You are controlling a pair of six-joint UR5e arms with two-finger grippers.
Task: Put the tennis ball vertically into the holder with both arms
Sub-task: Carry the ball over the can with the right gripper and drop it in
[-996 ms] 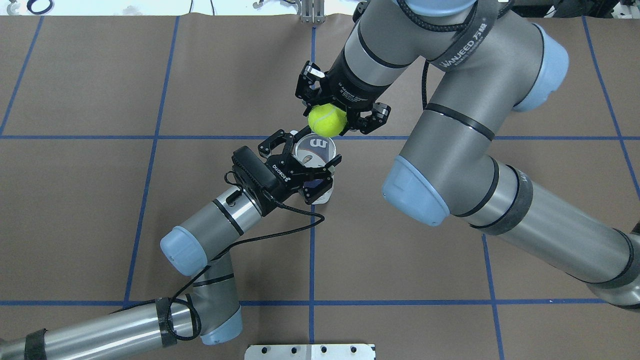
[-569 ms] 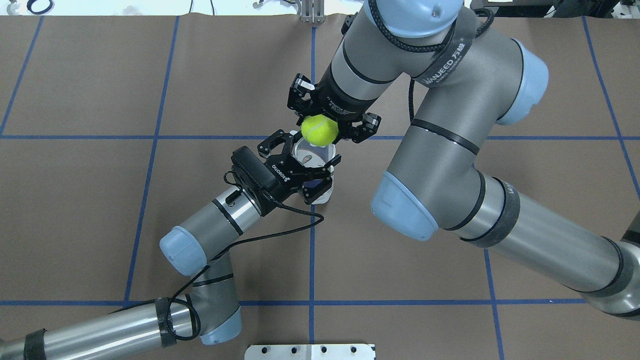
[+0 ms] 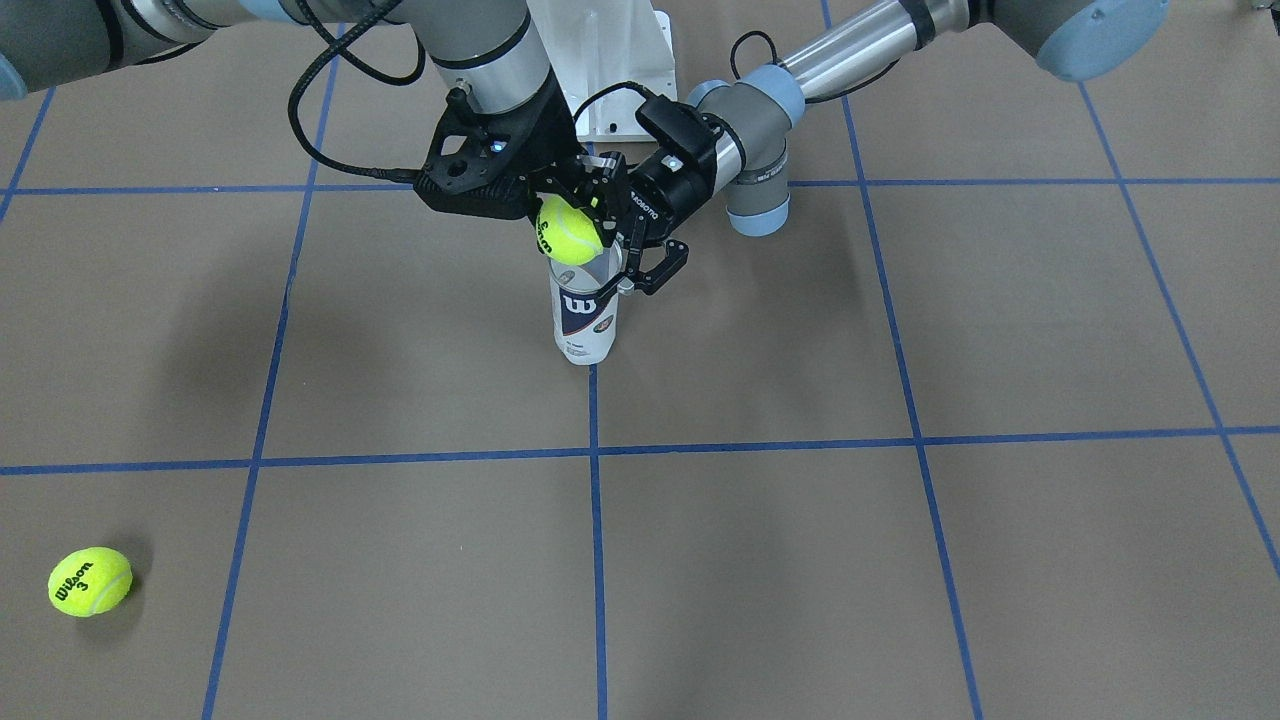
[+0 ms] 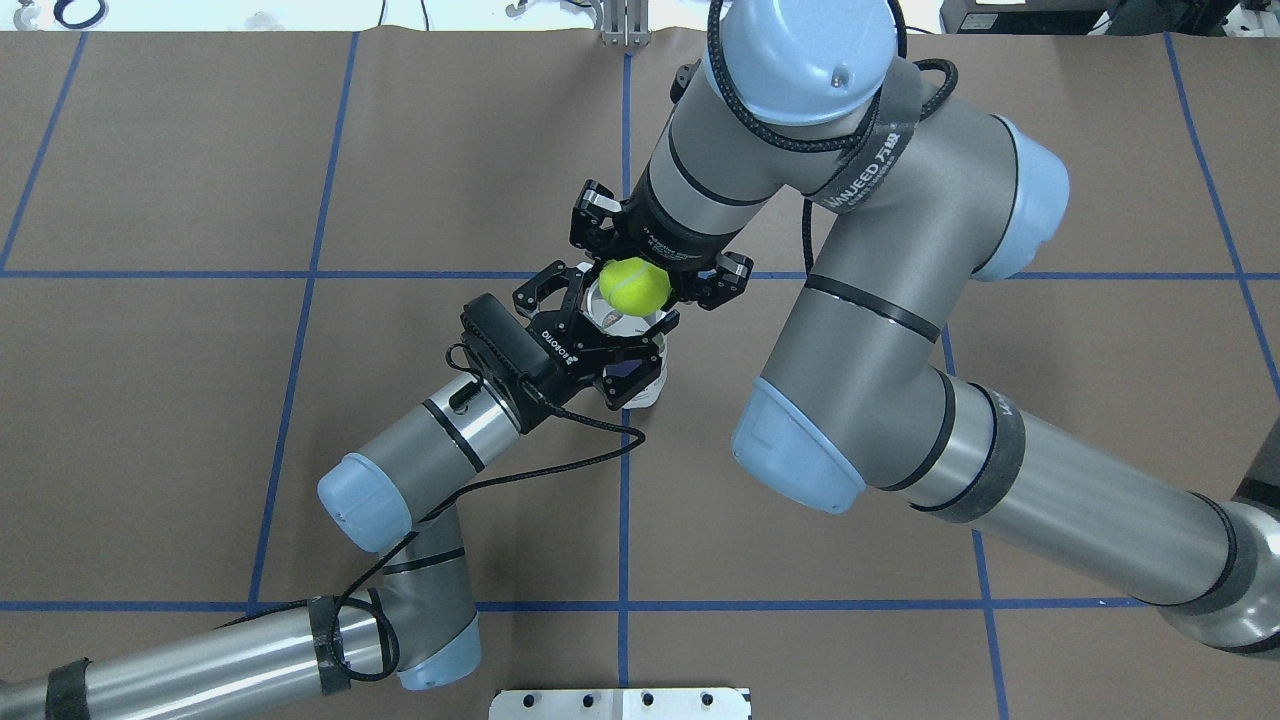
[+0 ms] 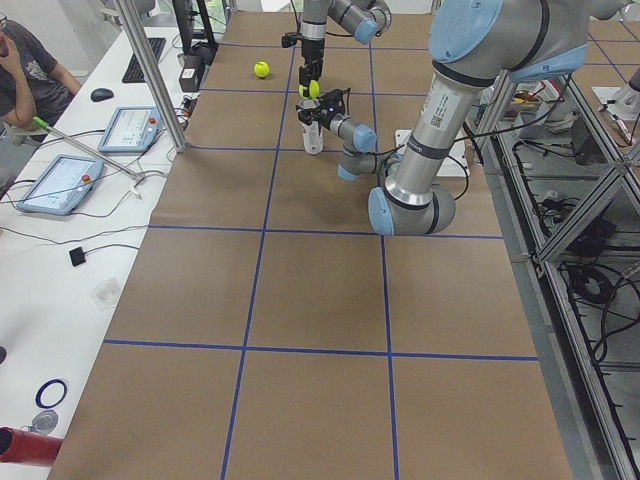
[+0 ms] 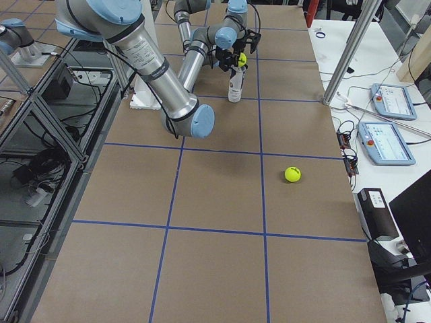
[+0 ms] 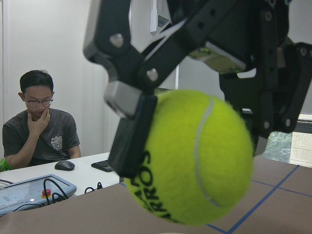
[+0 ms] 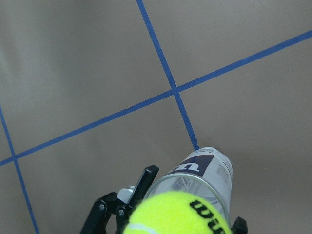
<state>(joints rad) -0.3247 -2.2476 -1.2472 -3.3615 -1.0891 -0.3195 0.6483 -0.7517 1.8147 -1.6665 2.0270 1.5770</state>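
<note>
Fuzzy round tennis ball [image 4: 633, 284] in right pincer [image 4: 650, 272], above clear cylindrical holder [image 3: 583, 318]

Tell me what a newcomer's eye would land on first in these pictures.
First, the bright yellow tennis ball gripped in the right pincer directly over the open mouth of the holder, near the table's middle. The left pincer clamps the upright holder from the side. A second tennis ball lies loose far off on the table.
</note>
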